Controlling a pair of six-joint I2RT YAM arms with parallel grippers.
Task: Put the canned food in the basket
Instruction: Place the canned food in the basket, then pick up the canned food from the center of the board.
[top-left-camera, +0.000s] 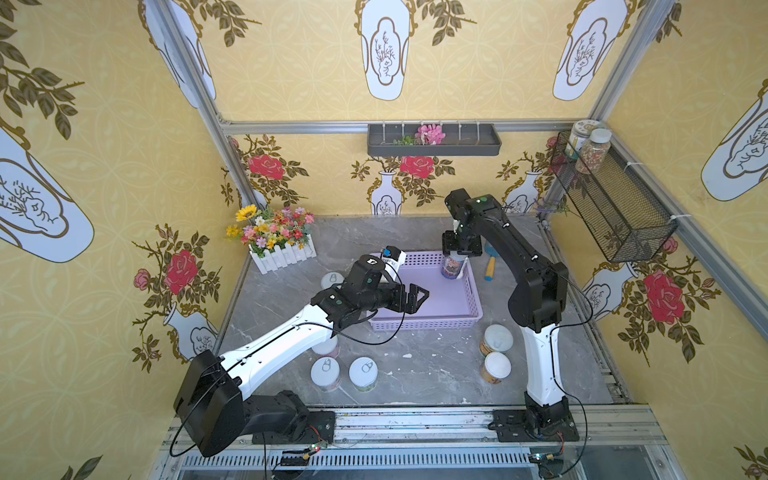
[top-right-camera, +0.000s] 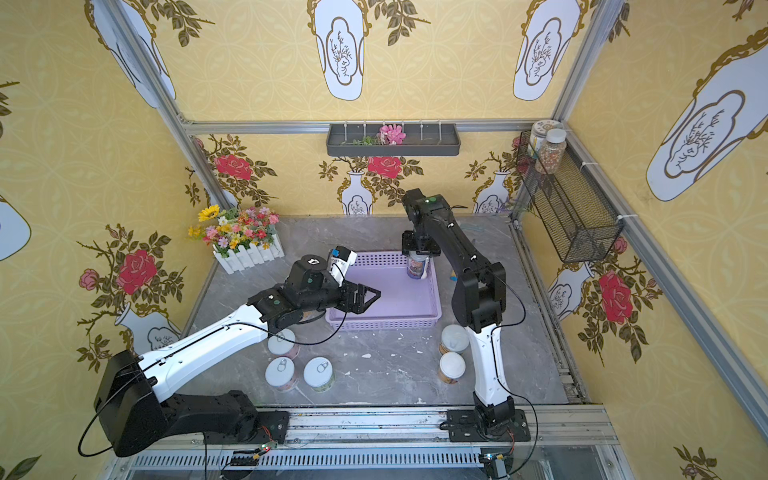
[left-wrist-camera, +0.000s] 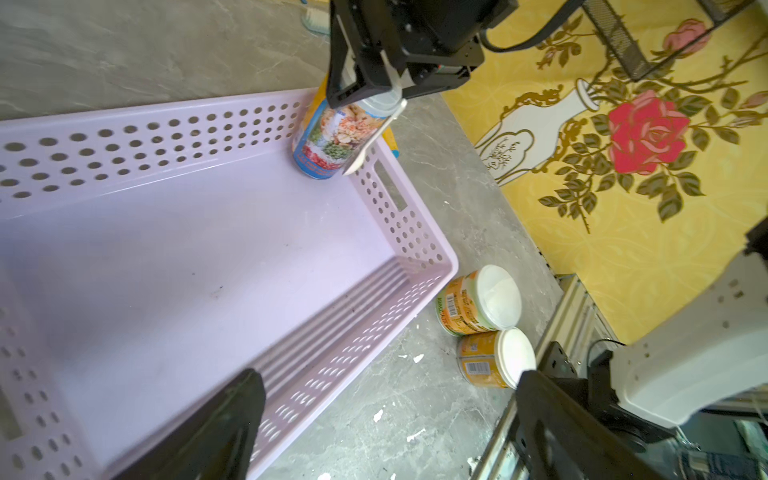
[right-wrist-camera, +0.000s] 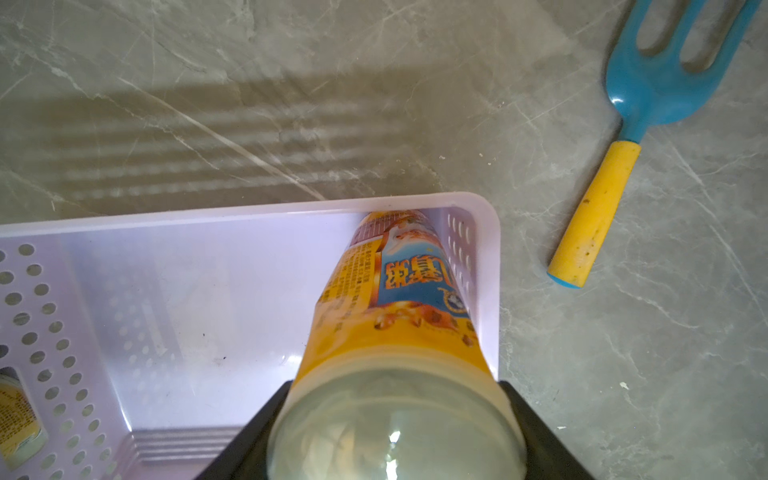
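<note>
Jar tipping against the nearby basket wall on release is worrying us: we are clamping its lid in the right tool, the left tool hanging wide open, empty.

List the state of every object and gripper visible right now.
tall jar, upright in a corner of the basket.
right gripper, shut on the tall jar's lid.
left gripper, open, empty, above the basket.
basket, holds only the tall jar.
orange cans, both upright outside the basket.
pull-tab cans, upright outside the basket.
garden fork, lying flat beside the basket.
seed jars, upright in the wire basket.
</note>
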